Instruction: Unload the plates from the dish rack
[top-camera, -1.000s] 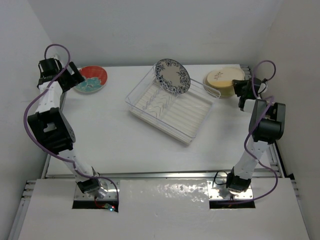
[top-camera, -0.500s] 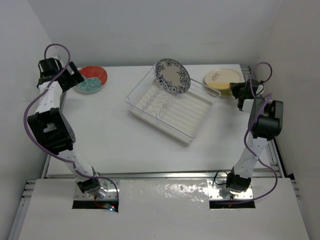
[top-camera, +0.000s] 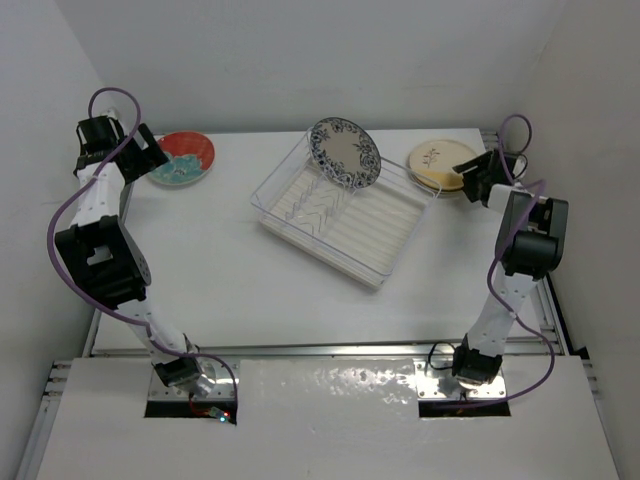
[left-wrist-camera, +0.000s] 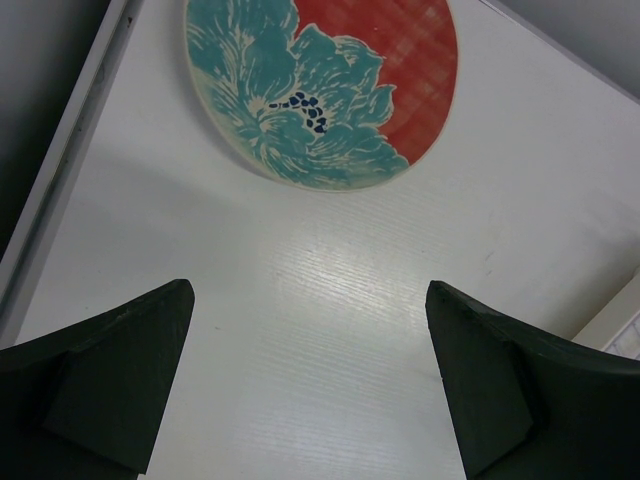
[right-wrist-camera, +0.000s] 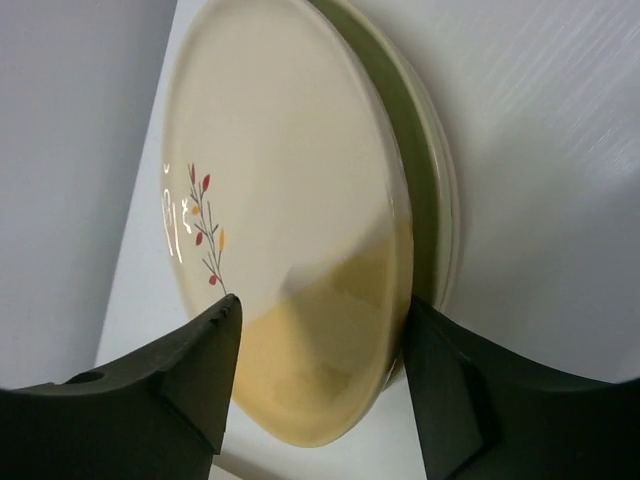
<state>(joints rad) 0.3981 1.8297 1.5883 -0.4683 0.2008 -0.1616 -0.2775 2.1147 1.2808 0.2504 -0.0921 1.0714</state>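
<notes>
R gripper (right-wrist-camera: 322, 308) jaws parted astride cream plate (right-wrist-camera: 290, 180) rim, holding nothing; it sits on lower plate (right-wrist-camera: 428, 200). L gripper (left-wrist-camera: 308, 290) wide open, empty. Risk: low retract snags rim, drags plate off. Blue plate (top-camera: 344, 152) upright in rack (top-camera: 345, 238).

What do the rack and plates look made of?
Rack: clear plastic, seemingly; see-through walls, ribbed whitish base, thin wire dividers. Cream plate: probably glazed ceramic; soft sheen, thick rim. Red plate and blue plate: likely the same, though melamine can't be ruled out.
</notes>
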